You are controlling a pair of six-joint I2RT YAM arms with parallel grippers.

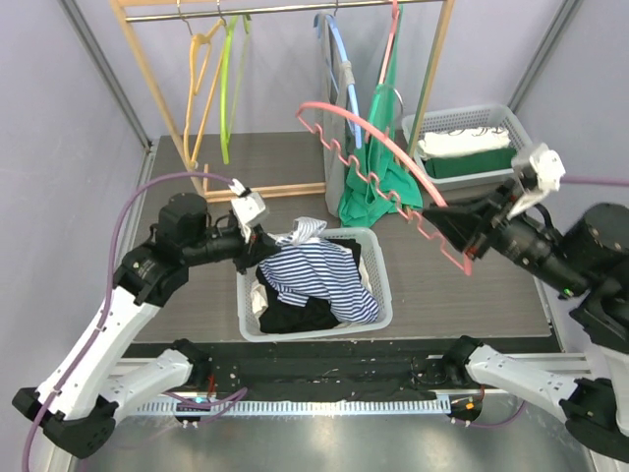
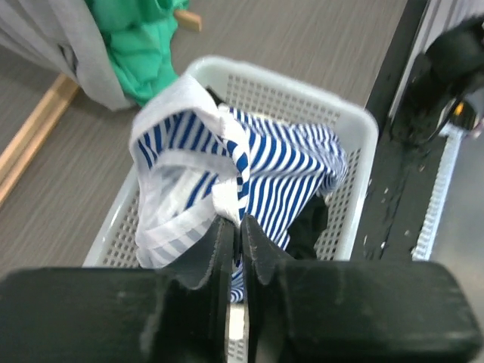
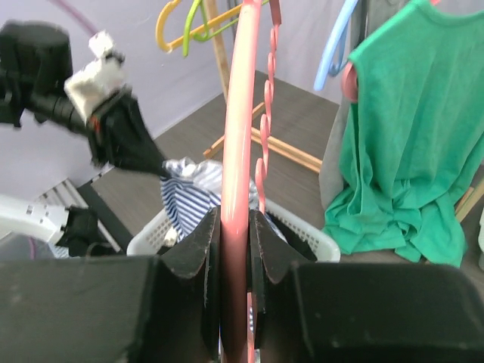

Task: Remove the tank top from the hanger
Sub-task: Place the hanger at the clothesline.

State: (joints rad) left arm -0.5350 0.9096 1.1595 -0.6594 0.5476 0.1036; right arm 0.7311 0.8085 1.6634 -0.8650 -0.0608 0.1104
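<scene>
The blue-and-white striped tank top (image 1: 316,267) is off the hanger and drapes over the white basket (image 1: 385,287). My left gripper (image 1: 268,242) is shut on its white hem and holds it bunched just above the basket; in the left wrist view the gripper (image 2: 236,220) pinches the striped tank top (image 2: 281,168). My right gripper (image 1: 439,222) is shut on the bare pink hanger (image 1: 373,140) and holds it in the air to the right of the basket. In the right wrist view the gripper (image 3: 234,217) clamps the hanger's bar (image 3: 240,113).
A wooden rack (image 1: 147,69) at the back carries yellow (image 1: 201,69), green (image 1: 228,88) and blue (image 1: 339,59) hangers and a green garment (image 1: 378,189). A second white basket (image 1: 457,116) of clothes stands back right. Black clothes (image 1: 305,317) lie in the near basket.
</scene>
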